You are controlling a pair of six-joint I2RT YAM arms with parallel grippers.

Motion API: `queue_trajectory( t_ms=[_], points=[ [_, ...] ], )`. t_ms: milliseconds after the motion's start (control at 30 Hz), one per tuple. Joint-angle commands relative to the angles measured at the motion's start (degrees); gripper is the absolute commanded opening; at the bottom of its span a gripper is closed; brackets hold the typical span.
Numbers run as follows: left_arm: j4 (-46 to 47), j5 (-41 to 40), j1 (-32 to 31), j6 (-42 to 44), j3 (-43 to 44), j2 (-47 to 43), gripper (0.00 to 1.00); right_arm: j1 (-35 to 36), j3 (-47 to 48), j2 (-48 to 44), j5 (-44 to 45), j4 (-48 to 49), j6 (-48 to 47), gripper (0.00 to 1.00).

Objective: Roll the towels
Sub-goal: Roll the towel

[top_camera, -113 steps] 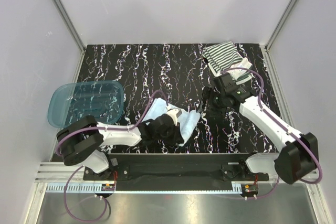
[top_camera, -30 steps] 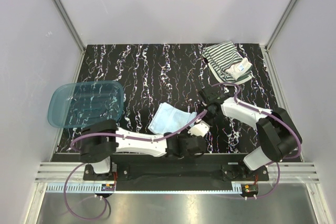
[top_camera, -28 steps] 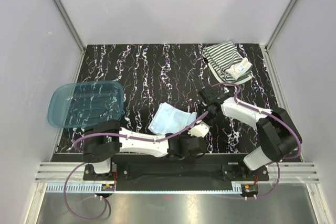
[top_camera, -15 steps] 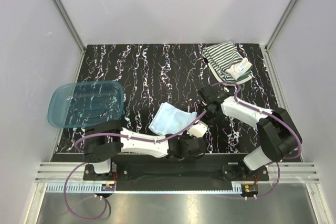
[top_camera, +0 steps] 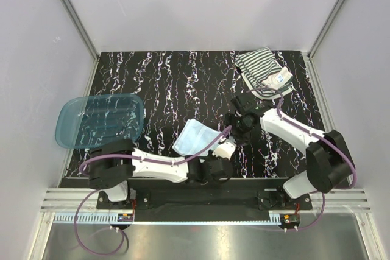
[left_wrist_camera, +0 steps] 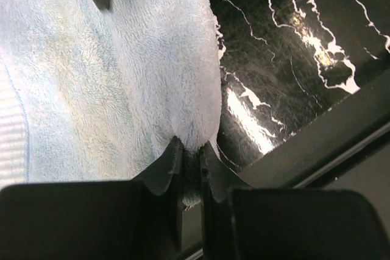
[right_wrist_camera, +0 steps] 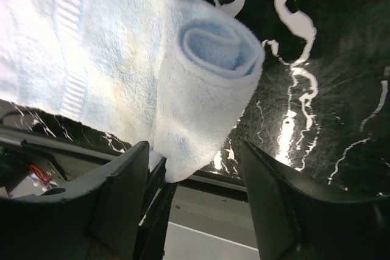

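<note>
The light blue towel (top_camera: 196, 138) lies on the black marbled table (top_camera: 183, 83) near the front; its right edge is curled into a short roll (right_wrist_camera: 210, 50). My left gripper (top_camera: 223, 142) is shut on the towel's near right corner (left_wrist_camera: 190, 153). My right gripper (top_camera: 234, 127) is open, its fingers (right_wrist_camera: 125, 187) either side of that rolled corner, not closed on it. The towel fills most of the left wrist view (left_wrist_camera: 109, 71). The striped towel (top_camera: 263, 72) lies folded at the far right corner, apart from both grippers.
A translucent blue plastic tub (top_camera: 100, 120) stands at the left edge of the table. The black front rail (top_camera: 201, 187) runs just below the towel and the left gripper. White walls close in the table on three sides.
Since 3.8 s ago the left gripper has stayed near the towel's near right corner and the right gripper has come down from the striped towel. In the last second both shifted slightly left.
</note>
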Motion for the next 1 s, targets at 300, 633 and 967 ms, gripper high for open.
queue_trajectory(
  t_ms=[300,633,967],
  points=[
    [15.27,19.12,9.37,-3.53,-9.85,-9.82,0.00,-3.88,-3.20,-19.33,4.64,5.19,1.97,0.72],
    [29.87,39.17,18.77,-7.57,-16.97,-12.11,0.00,-3.80,-18.49,-23.38,-9.69,22.85,8.03,0.72],
    [45.60,49.20,27.13,-17.42,-26.46,-10.80,0.00,-3.80,-23.33,-21.89,-11.27,30.85,10.31,0.72]
  ],
)
